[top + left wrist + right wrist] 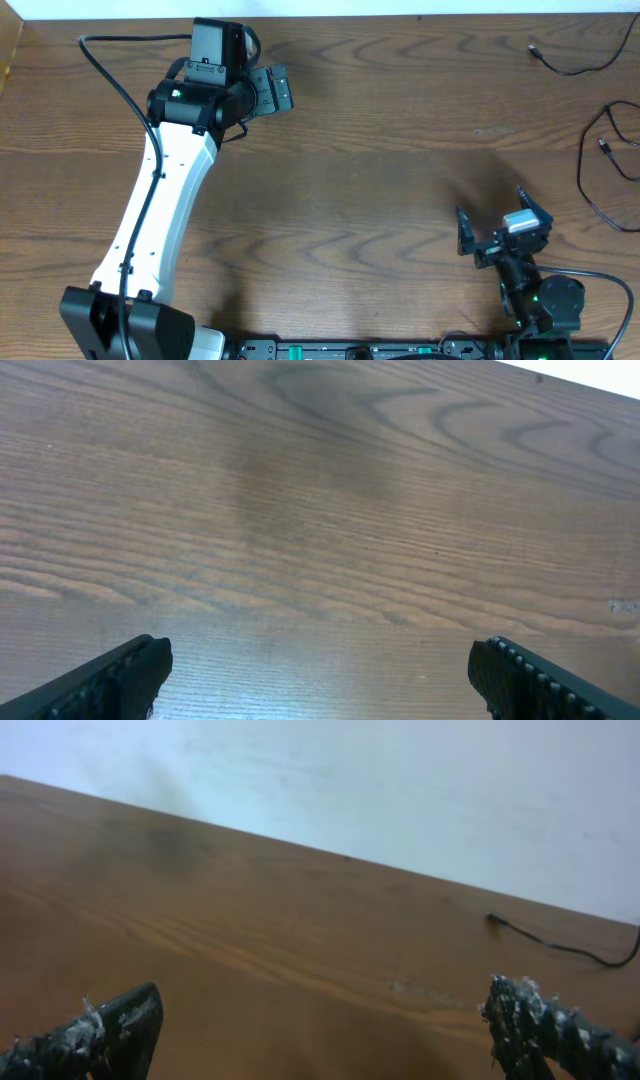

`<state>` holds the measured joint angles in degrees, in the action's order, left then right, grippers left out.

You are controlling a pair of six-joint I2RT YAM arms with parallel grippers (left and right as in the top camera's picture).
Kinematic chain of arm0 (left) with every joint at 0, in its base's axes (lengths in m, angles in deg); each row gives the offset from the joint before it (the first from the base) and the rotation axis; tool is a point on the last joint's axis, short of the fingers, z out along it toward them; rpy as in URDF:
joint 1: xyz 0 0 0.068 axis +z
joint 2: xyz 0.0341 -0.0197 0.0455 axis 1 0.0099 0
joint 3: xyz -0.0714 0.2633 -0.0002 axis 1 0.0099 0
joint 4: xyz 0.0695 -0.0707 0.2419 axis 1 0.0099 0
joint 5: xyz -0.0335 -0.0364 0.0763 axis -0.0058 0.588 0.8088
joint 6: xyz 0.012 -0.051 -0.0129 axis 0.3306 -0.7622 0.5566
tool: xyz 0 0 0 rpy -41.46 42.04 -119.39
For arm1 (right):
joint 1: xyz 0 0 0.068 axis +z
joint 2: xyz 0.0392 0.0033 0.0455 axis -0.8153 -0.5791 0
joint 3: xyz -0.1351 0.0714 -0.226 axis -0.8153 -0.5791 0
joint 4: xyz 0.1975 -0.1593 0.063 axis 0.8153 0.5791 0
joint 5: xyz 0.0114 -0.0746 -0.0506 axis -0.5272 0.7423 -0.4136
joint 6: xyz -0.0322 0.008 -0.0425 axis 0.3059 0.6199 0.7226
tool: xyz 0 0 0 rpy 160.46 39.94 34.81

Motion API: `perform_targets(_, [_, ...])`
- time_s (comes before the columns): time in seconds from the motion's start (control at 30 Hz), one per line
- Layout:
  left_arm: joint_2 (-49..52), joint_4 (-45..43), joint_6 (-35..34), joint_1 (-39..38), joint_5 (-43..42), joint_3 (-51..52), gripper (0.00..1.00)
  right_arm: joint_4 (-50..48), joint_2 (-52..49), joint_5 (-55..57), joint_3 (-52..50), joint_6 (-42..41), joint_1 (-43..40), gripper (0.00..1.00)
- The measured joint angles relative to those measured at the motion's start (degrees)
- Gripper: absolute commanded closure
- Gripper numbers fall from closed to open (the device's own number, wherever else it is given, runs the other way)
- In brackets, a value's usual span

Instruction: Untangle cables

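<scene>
Cords (582,165) hug the bench's (380,150) right edge, near the right tool (489,202). Left tool (287,88) sits far off; both gape, released.

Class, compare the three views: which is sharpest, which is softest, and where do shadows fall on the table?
Overhead: sharpest, evenly lit, a faint shadow on the table just beyond the right gripper. Left wrist: crisp wood grain, a dim patch upper left. Right wrist: softest, hazy throughout; its fingers and the thin black cable look blurred.
</scene>
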<state>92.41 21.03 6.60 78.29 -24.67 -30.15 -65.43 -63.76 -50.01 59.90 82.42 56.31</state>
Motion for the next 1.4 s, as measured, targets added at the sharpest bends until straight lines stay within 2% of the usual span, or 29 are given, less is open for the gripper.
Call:
perform_targets(0.33, [0.0,0.0,0.0,0.0,0.0,0.0,0.0,2.3,4.0,0.1,-1.2,0.0,0.0,0.01])
perform_targets(1.4, [-0.2,2.0,0.0,0.0,0.9,0.0,0.0,2.3,4.0,0.2,-1.2,0.0,0.0,0.01])
